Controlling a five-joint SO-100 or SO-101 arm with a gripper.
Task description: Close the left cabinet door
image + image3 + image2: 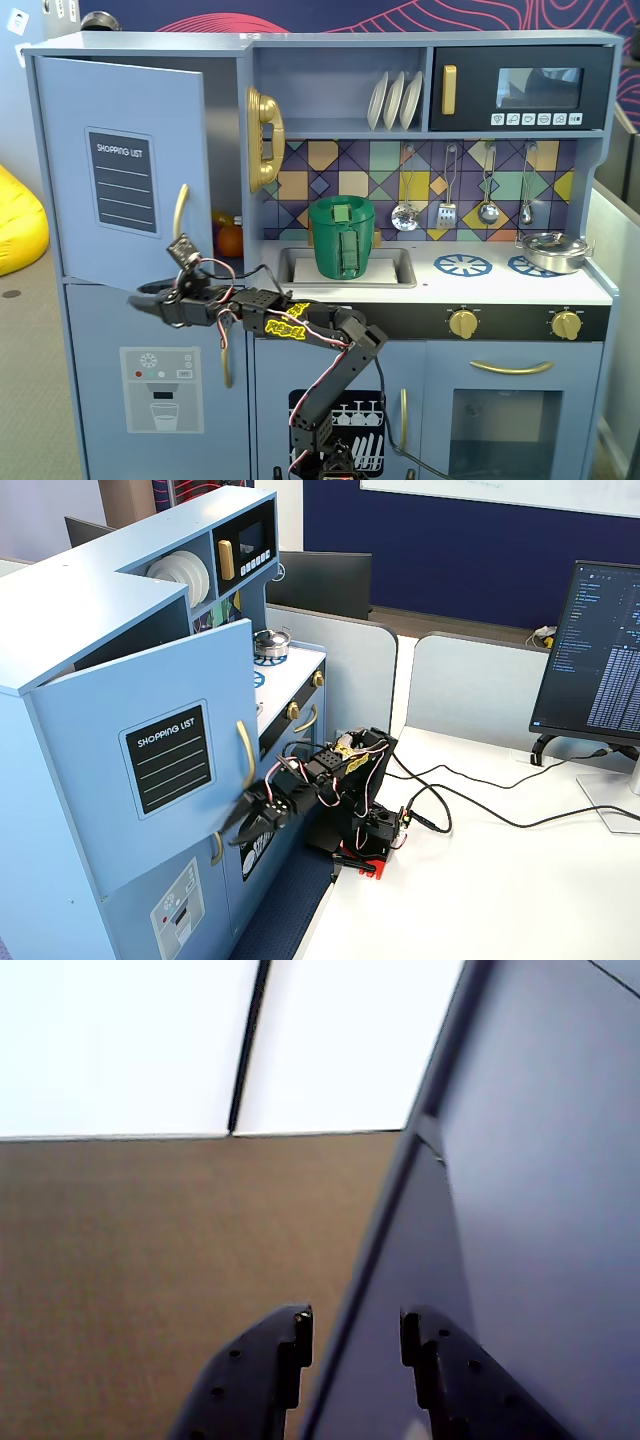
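Observation:
The left cabinet door (120,165) is light blue with a black "SHOPPING LIST" panel and a curved gold handle (180,210). It stands partly open, swung out from the toy fridge; it also shows in a fixed view from the side (150,760). My gripper (140,295) is open and empty, just below the door's lower edge and under the handle, pointing left. From the side the gripper (232,835) sits at the door's bottom corner. In the wrist view the gripper (355,1330) is open, with the edge of a blue panel (540,1160) running between the jaws.
Below the door is a blue door with a water-dispenser graphic (160,385). An orange (230,240) sits inside the fridge. A gold phone (265,140), a green cup (342,237) in the sink and a black microwave (520,88) are to the right. A monitor (600,650) and cables (470,810) are on the white table.

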